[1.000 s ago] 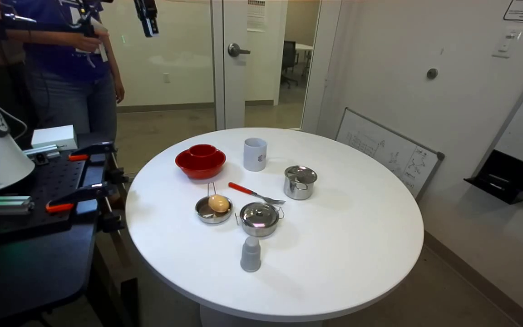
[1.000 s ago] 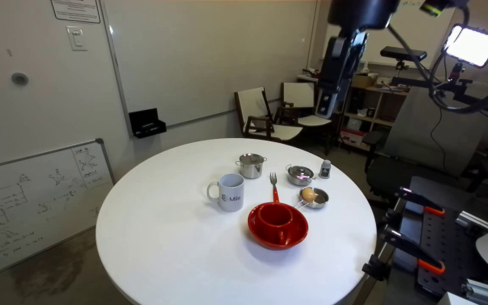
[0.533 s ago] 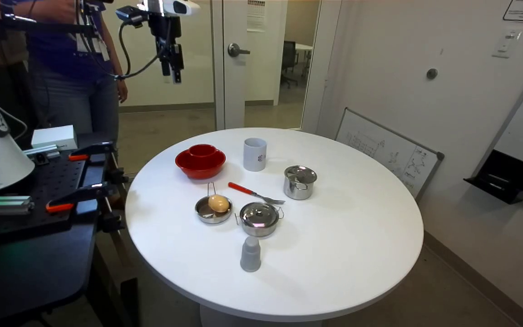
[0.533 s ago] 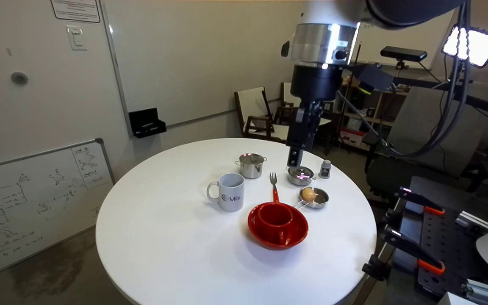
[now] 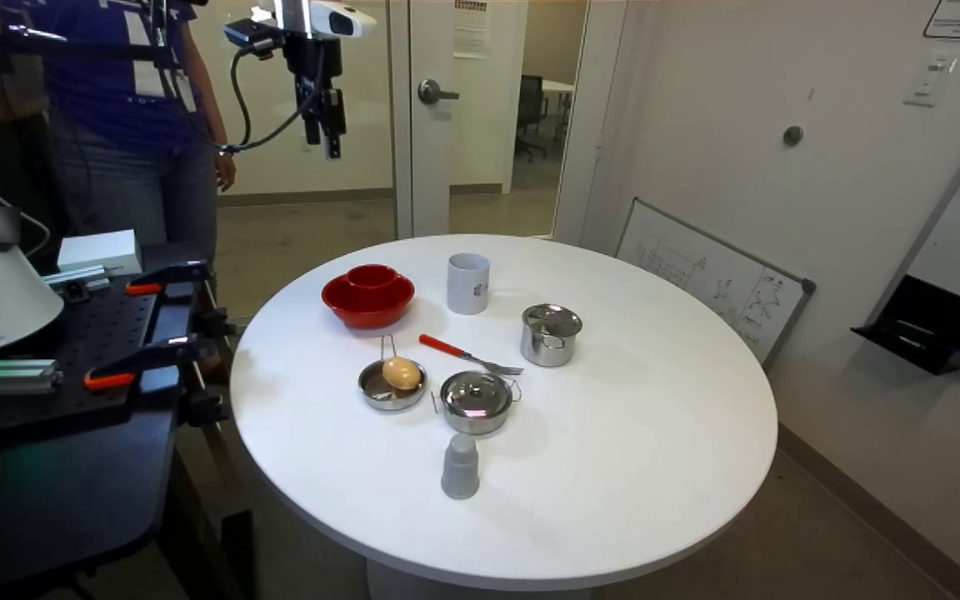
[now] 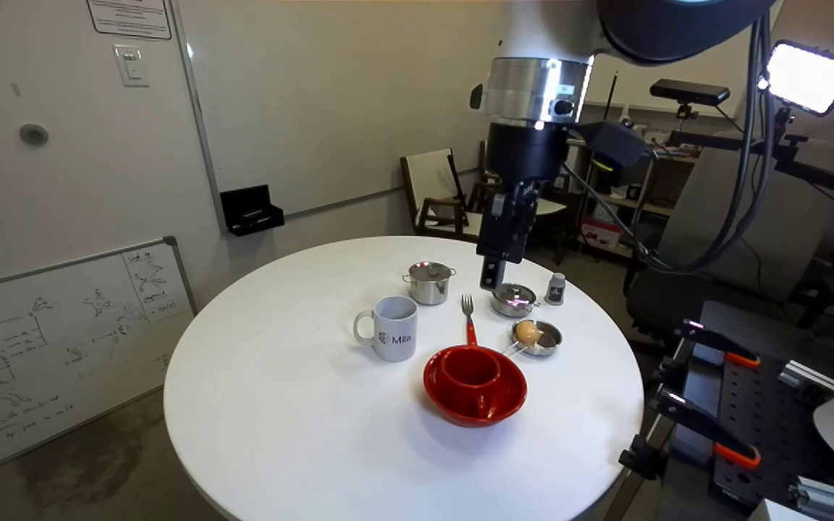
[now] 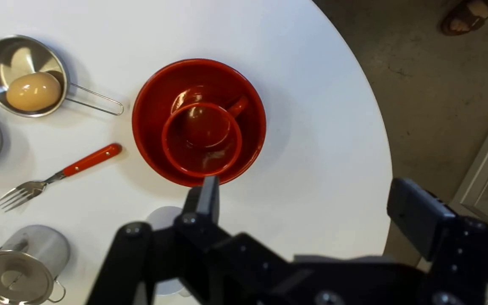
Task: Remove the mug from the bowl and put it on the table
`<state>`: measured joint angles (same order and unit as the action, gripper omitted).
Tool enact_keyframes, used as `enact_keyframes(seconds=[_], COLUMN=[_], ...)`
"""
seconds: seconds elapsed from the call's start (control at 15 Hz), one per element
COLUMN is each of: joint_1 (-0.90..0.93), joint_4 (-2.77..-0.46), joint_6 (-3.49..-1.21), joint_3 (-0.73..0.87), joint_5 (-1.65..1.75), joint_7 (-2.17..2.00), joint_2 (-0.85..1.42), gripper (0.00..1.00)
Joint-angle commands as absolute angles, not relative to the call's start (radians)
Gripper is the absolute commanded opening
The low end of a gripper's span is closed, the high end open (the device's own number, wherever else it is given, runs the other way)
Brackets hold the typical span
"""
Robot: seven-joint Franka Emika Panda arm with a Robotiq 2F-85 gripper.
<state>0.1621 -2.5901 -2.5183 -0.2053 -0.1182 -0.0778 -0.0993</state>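
The red mug (image 5: 372,278) sits inside the wide red bowl (image 5: 367,312) on the white round table (image 5: 630,467). In an exterior view the mug (image 6: 470,370) stands in the bowl (image 6: 511,398) with its handle toward that camera. In the wrist view the mug (image 7: 203,131) is off-centre in the bowl (image 7: 153,106), its handle at the upper right. My gripper (image 7: 305,184) is open and empty, its fingers wide apart. It hangs well above the table in both exterior views (image 5: 323,148) (image 6: 493,271). In the wrist view one fingertip overlaps the bowl's lower rim.
A grey-white cup (image 6: 395,329) stands beside the bowl. A red-handled fork (image 7: 91,160), a small metal pan (image 7: 23,76) with an egg (image 7: 34,91), a tall metal pot (image 5: 550,335), a low metal pot (image 5: 476,404) and a grey shaker (image 5: 461,468) are also on the table.
My gripper has come down from high up and moved out over the table. In the last half second it has shifted only slightly. The dishes have not moved.
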Motion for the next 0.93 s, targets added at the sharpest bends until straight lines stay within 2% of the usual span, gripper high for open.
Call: enact_keyframes(seconds=[0.0,0.27,0.87], joint_1=[0.136,0.126,0.163], joint_4=[-2.558,-2.498,-2.249], joint_6=[-2.600,-2.662,-2.569], joint_3=[-0.171,-0.144,-0.151], joint_5=[-0.081,-0.109,-0.093], joint_7=[-0.119,-0.096,-0.101], joint_2=[0.004,0.143,0.446], gripper=[1.00,1.00,1.00])
